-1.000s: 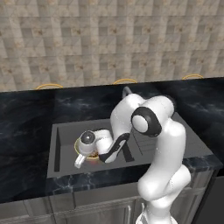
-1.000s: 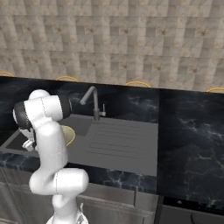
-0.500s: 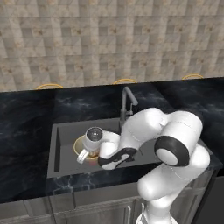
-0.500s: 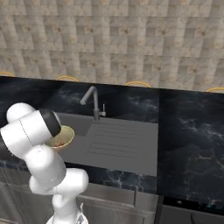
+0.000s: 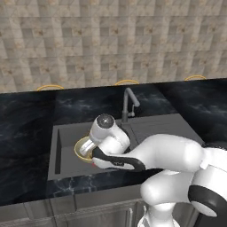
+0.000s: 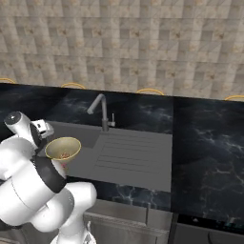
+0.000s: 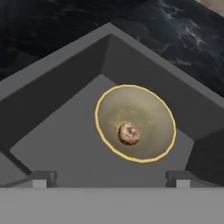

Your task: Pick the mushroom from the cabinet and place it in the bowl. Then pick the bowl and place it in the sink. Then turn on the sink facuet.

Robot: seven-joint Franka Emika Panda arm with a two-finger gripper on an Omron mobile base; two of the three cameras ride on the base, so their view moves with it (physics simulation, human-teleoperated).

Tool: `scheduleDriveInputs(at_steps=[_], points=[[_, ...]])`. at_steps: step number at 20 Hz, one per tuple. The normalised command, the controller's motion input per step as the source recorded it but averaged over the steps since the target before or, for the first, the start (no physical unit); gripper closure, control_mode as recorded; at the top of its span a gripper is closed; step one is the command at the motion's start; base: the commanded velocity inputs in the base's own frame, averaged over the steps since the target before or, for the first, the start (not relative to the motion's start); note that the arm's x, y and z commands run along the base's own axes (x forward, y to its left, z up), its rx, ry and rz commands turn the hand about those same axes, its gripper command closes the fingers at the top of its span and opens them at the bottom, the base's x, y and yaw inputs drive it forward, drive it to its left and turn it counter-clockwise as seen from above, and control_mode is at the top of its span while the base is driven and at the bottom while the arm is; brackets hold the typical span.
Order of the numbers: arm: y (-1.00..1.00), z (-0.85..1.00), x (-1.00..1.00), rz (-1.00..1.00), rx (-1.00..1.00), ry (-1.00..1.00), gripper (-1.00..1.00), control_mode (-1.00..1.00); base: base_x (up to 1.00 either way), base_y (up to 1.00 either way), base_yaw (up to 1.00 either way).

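While bowl [image 7: 135, 123] sits in sink [image 7: 57, 144], claw [image 7: 107, 177] risen, wide open, empty.

Arm [image 5: 168, 155] bent low, jaws wide apart

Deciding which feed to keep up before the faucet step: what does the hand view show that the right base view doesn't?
Hand view alone: the basin floor of the sink and the open fingertips clear of the bowl. Right base view alone: the faucet and the drainboard. Both: the counter, the bowl in the sink, the mushroom inside it.
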Motion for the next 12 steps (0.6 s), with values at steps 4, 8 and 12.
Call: scheduleDriveInputs(at_steps=[4, 8, 12], points=[[0.0, 1.0, -0.27, -0.16, 0.07, 0.1, -1.0, -1.0, 0.0, 0.0, 0.0], [0.0, 1.0, -0.36, -0.18, 0.03, 0.03, -1.0, -1.0, 0.0, 0.0, 0.0], [-0.02, 1.0, -0.39, -0.18, 0.04, 0.01, -1.0, -1.0, 0.0, 0.0, 0.0]])
